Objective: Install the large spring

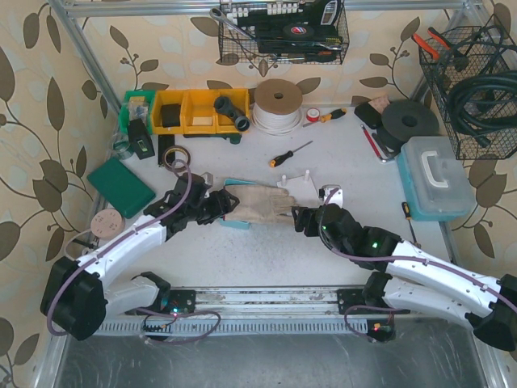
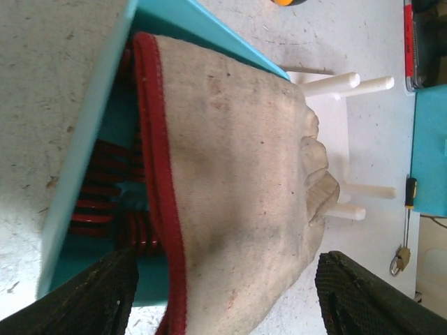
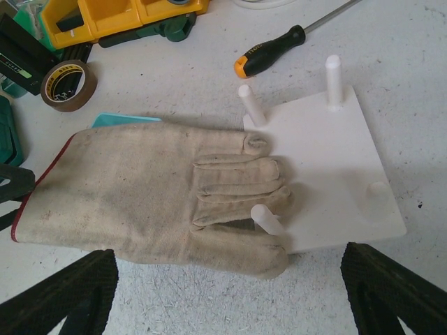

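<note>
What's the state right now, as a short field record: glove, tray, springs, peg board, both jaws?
glove: beige canvas work glove with red cuff trim, lying flat over the tray, fingertips overlapping the board
tray: teal plastic tray, mostly covered
springs: red coil springs in the tray, under the glove
board: white square peg board, four upright pegs, all bare
left jaws: open, at the glove's cuff end
right jaws: open, facing the glove's fingertips, holding nothing
</note>
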